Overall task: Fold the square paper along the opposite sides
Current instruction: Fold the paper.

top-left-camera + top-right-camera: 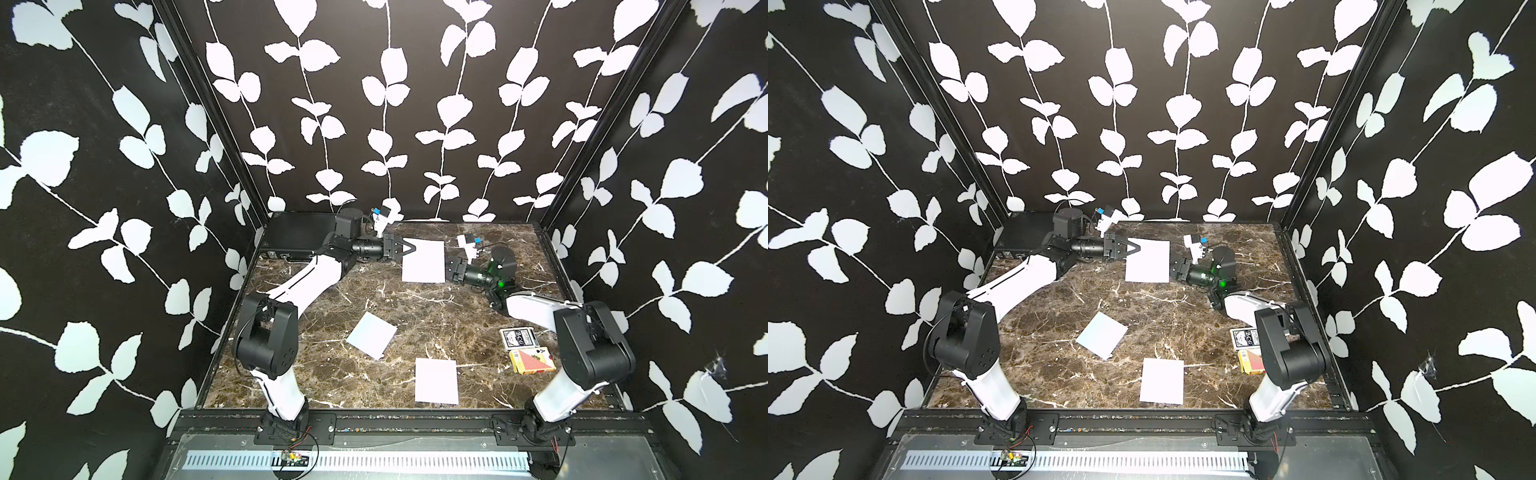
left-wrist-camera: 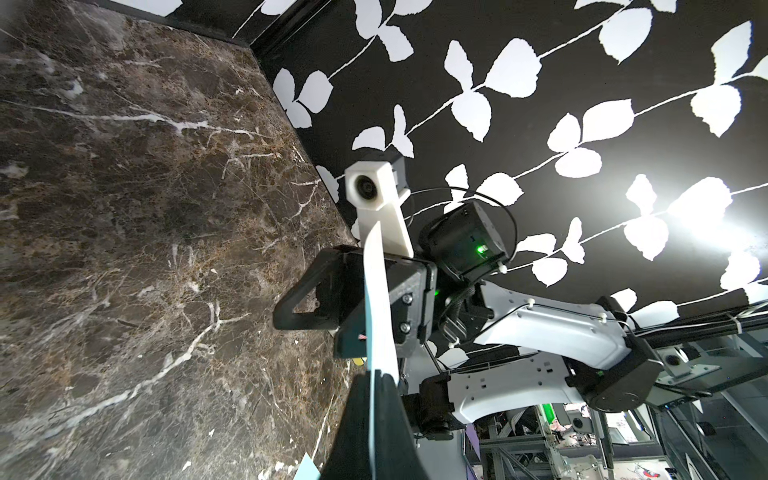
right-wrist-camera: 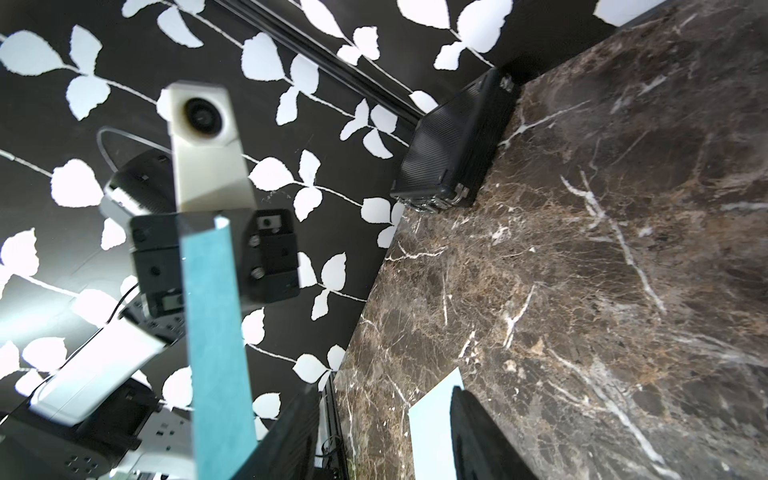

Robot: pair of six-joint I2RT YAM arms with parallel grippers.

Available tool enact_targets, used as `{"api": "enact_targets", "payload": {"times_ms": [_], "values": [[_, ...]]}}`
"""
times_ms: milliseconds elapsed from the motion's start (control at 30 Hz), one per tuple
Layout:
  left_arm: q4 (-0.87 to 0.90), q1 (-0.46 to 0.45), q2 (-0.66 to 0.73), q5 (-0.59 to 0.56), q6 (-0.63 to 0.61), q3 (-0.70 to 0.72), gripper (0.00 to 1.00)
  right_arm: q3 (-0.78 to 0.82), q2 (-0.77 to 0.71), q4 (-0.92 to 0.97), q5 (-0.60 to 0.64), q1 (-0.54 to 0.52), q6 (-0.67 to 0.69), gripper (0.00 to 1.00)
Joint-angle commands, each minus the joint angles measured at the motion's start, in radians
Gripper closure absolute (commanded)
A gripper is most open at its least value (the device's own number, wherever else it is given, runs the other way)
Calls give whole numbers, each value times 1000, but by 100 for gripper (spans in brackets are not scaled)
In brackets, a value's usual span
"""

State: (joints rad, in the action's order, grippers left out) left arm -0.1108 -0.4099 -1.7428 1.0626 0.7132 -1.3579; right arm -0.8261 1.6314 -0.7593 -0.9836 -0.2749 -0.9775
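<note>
Nearest the front edge a spare white sheet (image 1: 436,381) is laid flat, while the square paper (image 1: 424,261) is held up over the far end of the table (image 1: 436,316), pinched at one side by the fully closed left gripper (image 1: 409,248); the right gripper (image 3: 384,428) is seen with jaws parted at the opposite side, the paper apparently outside their gap, though blur leaves that unsure. The paper is judged light, limp and easily creased, best taken at the middles of opposite edges. "BCG" can be read on the dark card box (image 1: 518,337).
</note>
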Motion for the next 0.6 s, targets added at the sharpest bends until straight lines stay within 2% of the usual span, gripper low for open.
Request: {"api": "enact_targets", "payload": {"times_ms": [0,233,367,567], "values": [[22,-3,22,5,-40,9,100,36,-76,39,-6,-1,43,46],[32,-3,18,-2,-52,14,100,71,-163,61,-1,-1,35,45],[27,-4,18,-6,-46,14,100,36,-205,205,7,-19,132,41],[28,-4,18,-8,-46,13,100,7,-194,170,0,-40,97,33]]}}
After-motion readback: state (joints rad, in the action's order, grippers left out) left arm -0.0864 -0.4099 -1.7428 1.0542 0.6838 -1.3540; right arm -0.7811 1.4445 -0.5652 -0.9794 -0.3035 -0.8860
